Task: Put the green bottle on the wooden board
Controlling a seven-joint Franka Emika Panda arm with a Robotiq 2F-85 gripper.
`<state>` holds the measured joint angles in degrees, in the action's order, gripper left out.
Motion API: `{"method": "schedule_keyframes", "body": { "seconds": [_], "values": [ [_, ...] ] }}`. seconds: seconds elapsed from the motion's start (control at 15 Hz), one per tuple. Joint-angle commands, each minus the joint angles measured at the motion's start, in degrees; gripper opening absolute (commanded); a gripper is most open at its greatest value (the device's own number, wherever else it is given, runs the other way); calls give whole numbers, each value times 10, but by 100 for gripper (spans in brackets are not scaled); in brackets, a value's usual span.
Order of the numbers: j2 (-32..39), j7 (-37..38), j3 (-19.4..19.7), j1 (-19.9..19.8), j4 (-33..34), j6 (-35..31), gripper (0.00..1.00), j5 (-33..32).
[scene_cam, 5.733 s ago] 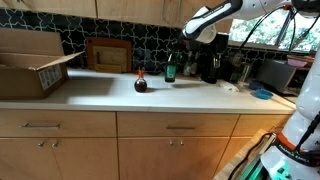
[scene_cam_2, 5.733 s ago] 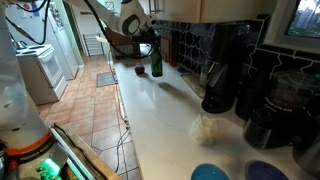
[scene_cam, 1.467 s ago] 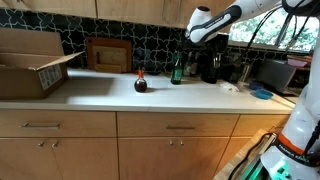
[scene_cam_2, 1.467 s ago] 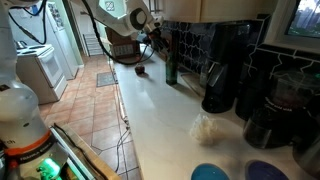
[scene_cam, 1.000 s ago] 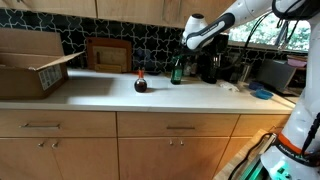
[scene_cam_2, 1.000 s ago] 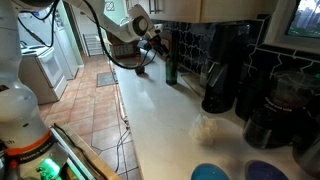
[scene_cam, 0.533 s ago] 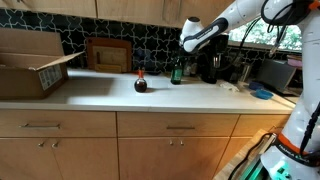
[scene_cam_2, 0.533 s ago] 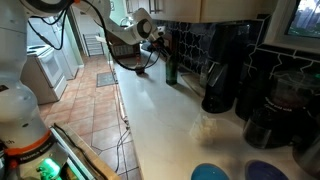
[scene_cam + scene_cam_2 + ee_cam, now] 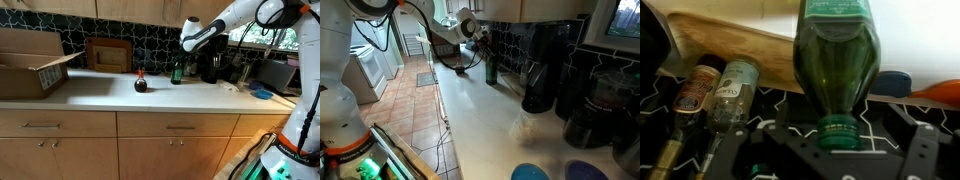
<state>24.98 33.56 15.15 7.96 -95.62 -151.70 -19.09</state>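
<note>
The green bottle stands upright on the white counter near the tiled back wall, also seen in the other exterior view. My gripper hangs over its top, open. In the wrist view the picture is upside down. There the green bottle fills the middle, and its cap sits between the two dark fingers of the gripper with a gap on each side. The wooden board leans against the backsplash well to the left of the bottle.
A squat dark bottle with a red cap stands between the board and the green bottle. An open cardboard box sits at the far left. A black coffee machine and two small jars stand close by. A blue bowl lies at the right.
Over the last second the gripper has come down and in over the green bottle's top. The bottle stands where it was.
</note>
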Motion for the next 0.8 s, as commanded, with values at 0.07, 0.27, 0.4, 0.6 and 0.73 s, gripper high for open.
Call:
{"method": "schedule_keyframes", "body": {
  "seconds": [0.07, 0.27, 0.4, 0.6, 0.73],
  "values": [
    [10, -9, 2, -5, 19, 18, 62, -1],
    [1, -15, 2, -5, 19, 39, 37, -4],
    [-5, -25, -3, -7, 17, 52, 44, 0],
    [-11, -28, -2, -6, 20, 81, 74, -6],
    [-15, -22, 1, -3, 23, 109, 87, -13]
  ]
}}
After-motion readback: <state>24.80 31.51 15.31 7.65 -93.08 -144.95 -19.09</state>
